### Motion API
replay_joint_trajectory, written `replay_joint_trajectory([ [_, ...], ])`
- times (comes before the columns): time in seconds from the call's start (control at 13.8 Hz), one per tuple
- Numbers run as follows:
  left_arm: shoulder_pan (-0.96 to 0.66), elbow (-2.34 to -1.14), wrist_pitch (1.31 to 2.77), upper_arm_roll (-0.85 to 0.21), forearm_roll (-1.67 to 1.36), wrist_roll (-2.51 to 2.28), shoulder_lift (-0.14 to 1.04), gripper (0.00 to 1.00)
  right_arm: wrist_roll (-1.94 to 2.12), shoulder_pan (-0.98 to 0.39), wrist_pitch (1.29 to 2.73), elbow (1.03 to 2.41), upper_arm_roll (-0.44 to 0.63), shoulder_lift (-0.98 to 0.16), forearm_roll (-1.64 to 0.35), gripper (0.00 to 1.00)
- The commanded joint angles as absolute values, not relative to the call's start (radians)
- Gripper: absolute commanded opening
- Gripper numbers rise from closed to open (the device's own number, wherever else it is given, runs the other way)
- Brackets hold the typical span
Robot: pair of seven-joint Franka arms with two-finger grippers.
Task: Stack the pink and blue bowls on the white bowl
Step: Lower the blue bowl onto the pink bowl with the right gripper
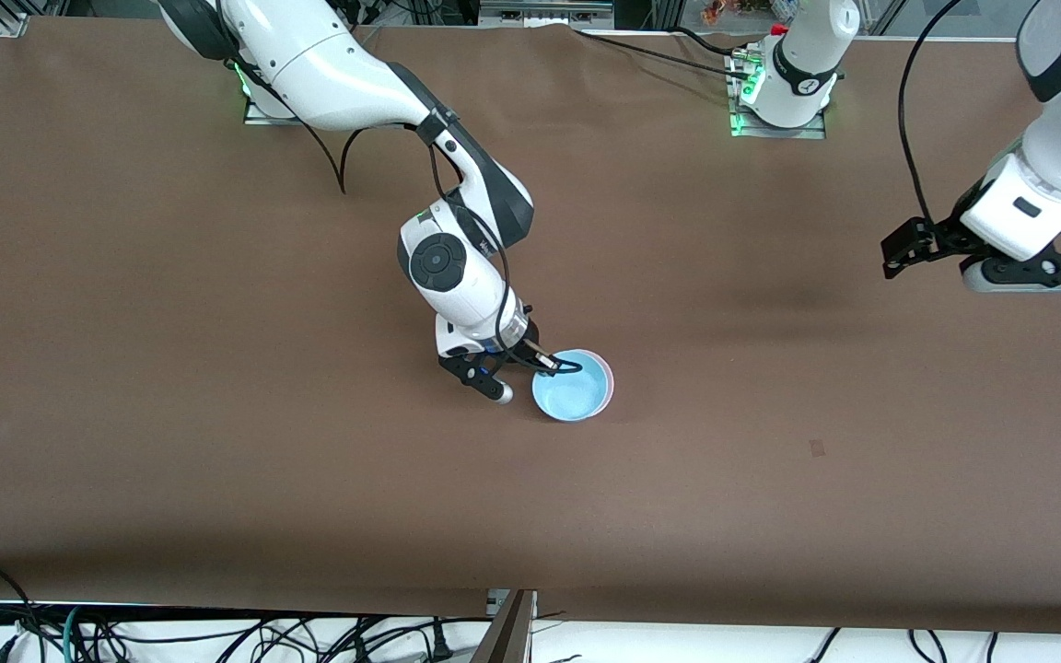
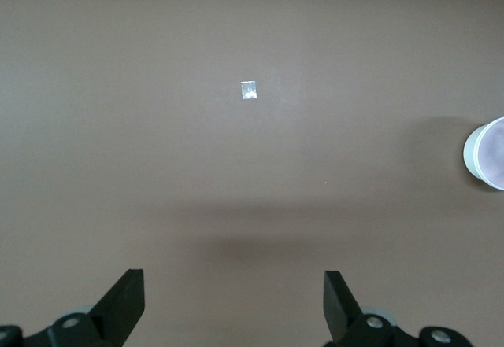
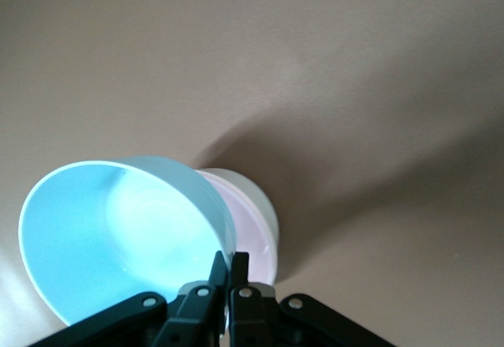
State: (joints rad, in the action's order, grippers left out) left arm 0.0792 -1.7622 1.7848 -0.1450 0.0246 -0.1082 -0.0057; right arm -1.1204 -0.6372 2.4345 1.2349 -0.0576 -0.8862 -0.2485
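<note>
My right jaws (image 1: 544, 366), clamped on the blue bowl's (image 1: 570, 387) rim, held it tilted over the pink bowl (image 3: 253, 233) nested in the white bowl (image 3: 264, 205); my left jaws (image 1: 899, 253) waited wide open, empty, well apart.

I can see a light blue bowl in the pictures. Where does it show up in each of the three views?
Front view: the light sky-blue round plastic bowl sits mid-table, the right claw shut on its rim.
Left wrist view: not visible; only the pale stack's edge shows at the picture's border.
Right wrist view: it fills the lower part, tilted over the pale pink bowl.
Shared landmark: the brown table.
</note>
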Motion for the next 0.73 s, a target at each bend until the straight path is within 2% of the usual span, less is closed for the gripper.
replay_joint_trajectory([
  [0.0,0.087,-1.717,1.695,-0.149,0.008,-0.095,-0.008,1.00,-1.137,-0.640,2.436,1.166,-0.066,-0.925,-0.278,0.00],
  [0.65,0.089,-1.717,1.680,-0.158,0.009,-0.104,-0.012,1.00,-1.216,-0.650,2.390,1.169,-0.067,-0.934,-0.310,0.00],
])
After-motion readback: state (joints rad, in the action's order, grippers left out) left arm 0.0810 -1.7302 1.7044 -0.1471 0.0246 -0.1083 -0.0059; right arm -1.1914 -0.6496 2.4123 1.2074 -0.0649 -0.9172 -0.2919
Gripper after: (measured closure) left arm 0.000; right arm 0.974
